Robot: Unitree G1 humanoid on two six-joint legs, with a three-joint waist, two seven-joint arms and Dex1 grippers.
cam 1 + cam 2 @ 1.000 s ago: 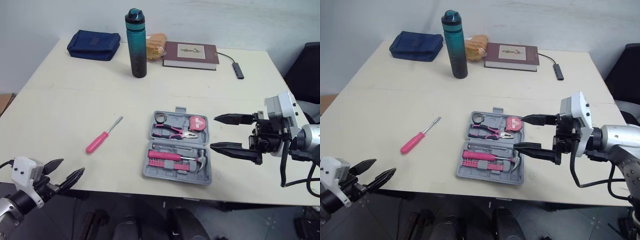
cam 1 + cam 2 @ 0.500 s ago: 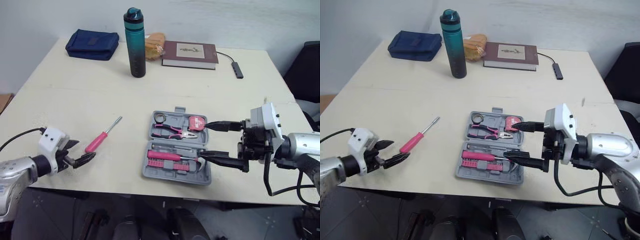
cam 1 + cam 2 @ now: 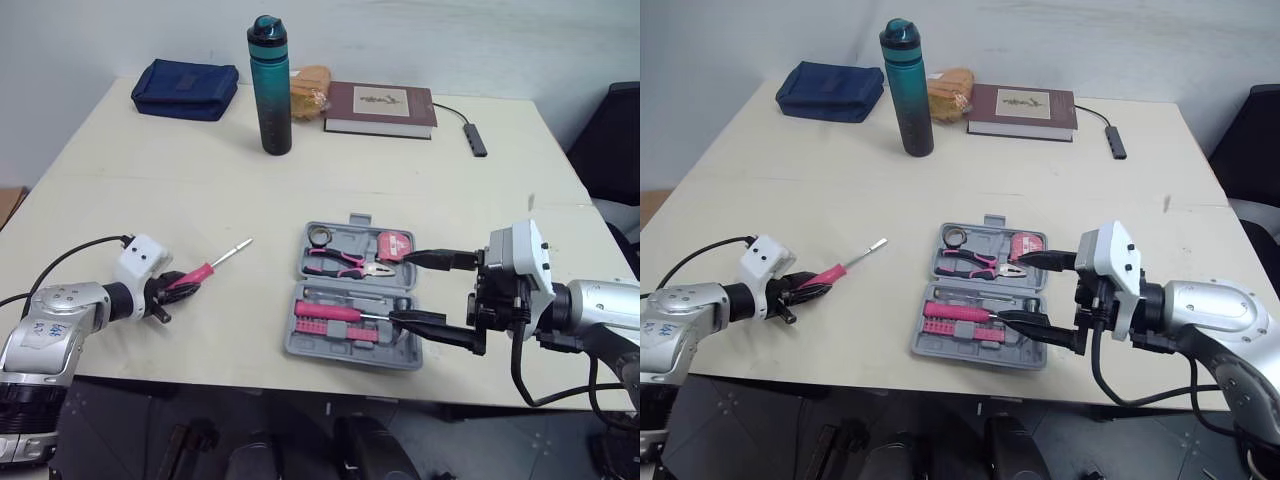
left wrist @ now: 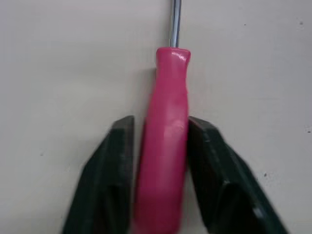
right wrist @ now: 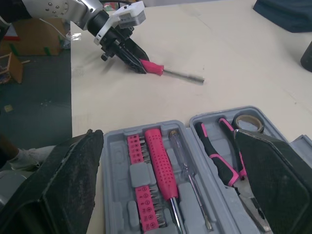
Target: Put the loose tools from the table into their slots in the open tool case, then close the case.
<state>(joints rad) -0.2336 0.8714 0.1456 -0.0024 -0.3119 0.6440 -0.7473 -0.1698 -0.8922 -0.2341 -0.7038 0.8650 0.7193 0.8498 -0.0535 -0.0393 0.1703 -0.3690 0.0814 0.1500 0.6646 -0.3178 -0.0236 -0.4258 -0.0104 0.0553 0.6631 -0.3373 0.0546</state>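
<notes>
My left gripper [image 3: 182, 285] is closing on the handle of the pink screwdriver [image 4: 165, 146]; a small gap is left between the left finger and the handle. Its steel shaft [image 3: 228, 252] points toward the back right, low over the table. The grey tool case [image 3: 345, 353] lies open at the table's front centre. In it are pink pliers [image 3: 340, 262], a tape measure [image 3: 393, 246], a hammer, a pink bit holder [image 3: 330, 312] and a slim screwdriver. My right gripper [image 3: 403, 288] stands wide open over the case's right edge, holding nothing.
At the back of the table stand a teal bottle [image 3: 270, 85], a blue pouch [image 3: 186, 89], a brown book [image 3: 380, 108] and a small cable hub [image 3: 476, 140]. Bare tabletop lies between the screwdriver and the case.
My left gripper came in and down from the table's front edge to the screwdriver and began closing on its pink handle. My right gripper slid left over the case's right edge.
</notes>
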